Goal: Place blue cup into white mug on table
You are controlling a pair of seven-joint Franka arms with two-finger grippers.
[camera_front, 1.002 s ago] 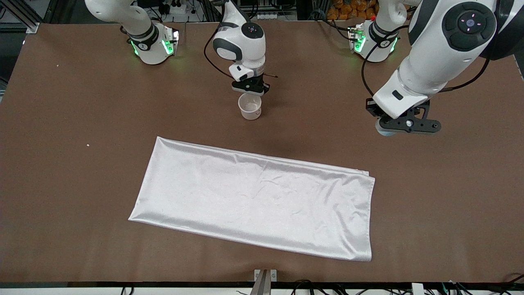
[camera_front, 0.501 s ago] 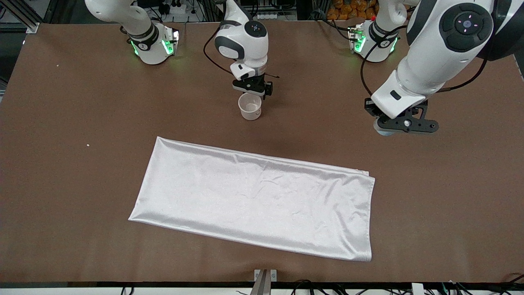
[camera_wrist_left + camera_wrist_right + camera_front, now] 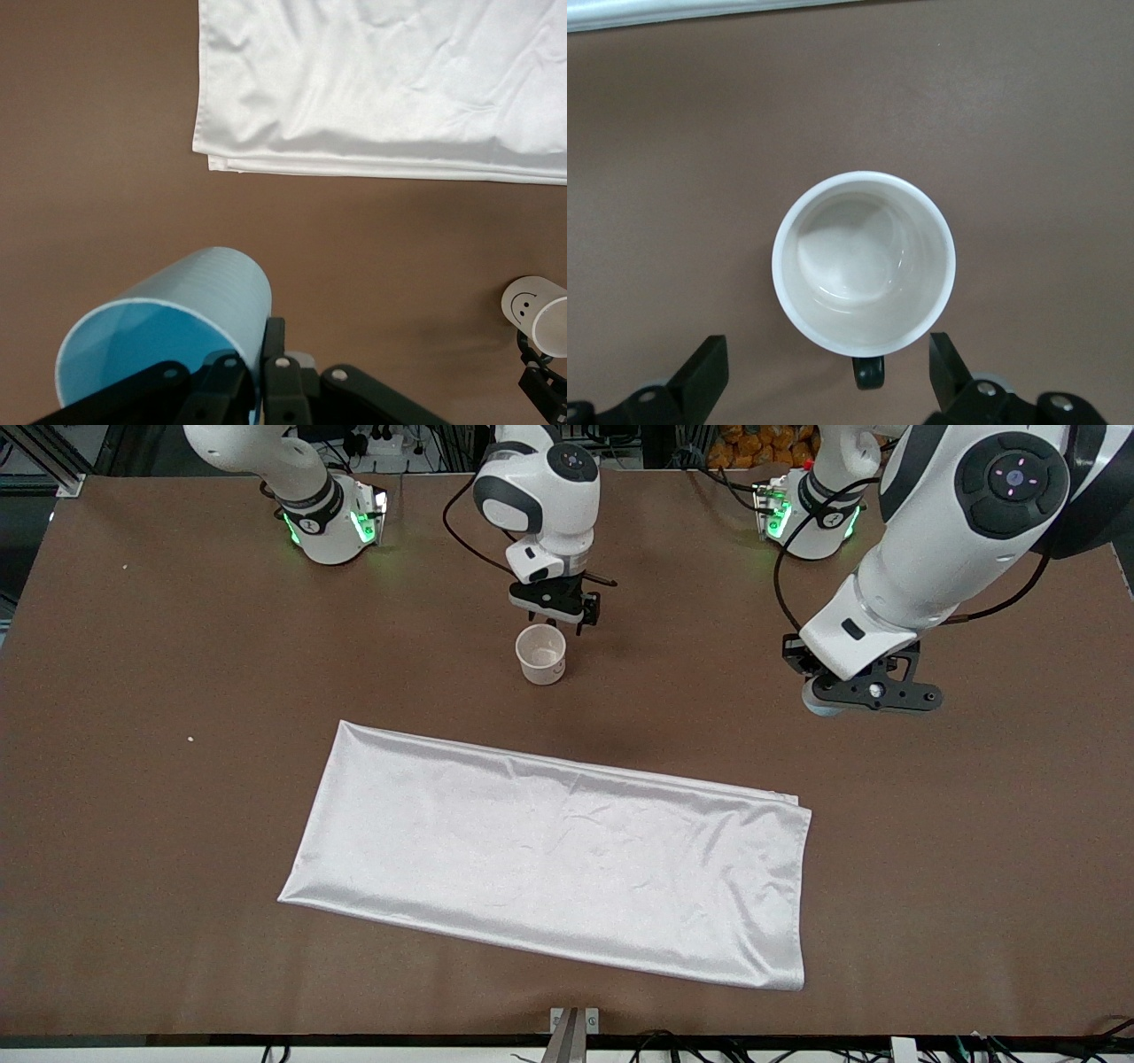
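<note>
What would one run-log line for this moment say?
left gripper: shut on blue cup, airborne | right gripper: open, over white mug | mug empty, upright on table

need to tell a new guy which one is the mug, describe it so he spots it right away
Start at the shiny white cloth on the brown table. Farther from the front camera than the cloth, a small white mug stands upright under the right tool. Its cream inside and dark handle distinguish it from the blue cup.
</note>
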